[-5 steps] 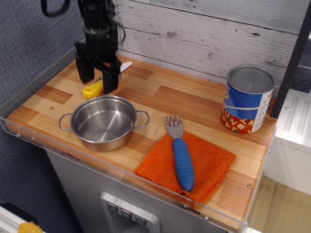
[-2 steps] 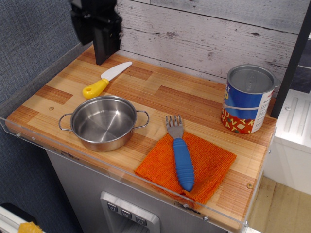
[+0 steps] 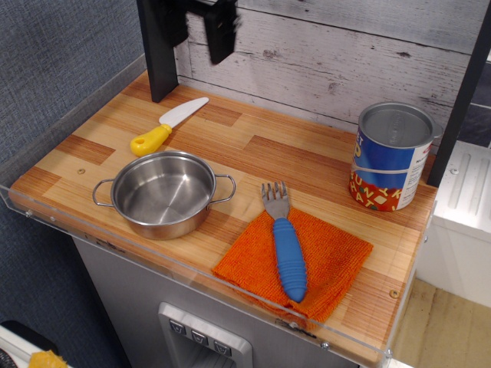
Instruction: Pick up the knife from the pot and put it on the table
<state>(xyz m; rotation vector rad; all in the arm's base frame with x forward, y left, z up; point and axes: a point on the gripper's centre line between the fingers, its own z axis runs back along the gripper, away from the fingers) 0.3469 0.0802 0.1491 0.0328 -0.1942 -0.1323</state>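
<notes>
The knife point(image 3: 167, 126) lies flat on the wooden table point(image 3: 268, 157) at the back left, white blade pointing to the wall, yellow handle toward the pot. The steel pot point(image 3: 163, 193) stands just in front of it, upright and empty. My gripper point(image 3: 198, 27) is high above the table near the top edge of the view, blurred by motion, up and to the right of the knife. Its fingers point(image 3: 221, 34) stand apart with nothing between them.
A dark upright post point(image 3: 157, 57) stands at the back left by the wall. A blue printed tin can point(image 3: 390, 157) stands at the back right. A blue-handled grey fork point(image 3: 285, 245) lies on an orange cloth point(image 3: 307, 264) at the front. A clear acrylic rim point(image 3: 192, 280) edges the table.
My gripper was low over the knife's handle, then rose clear of it and moved up and to the right. The knife stays on the table where it lay.
</notes>
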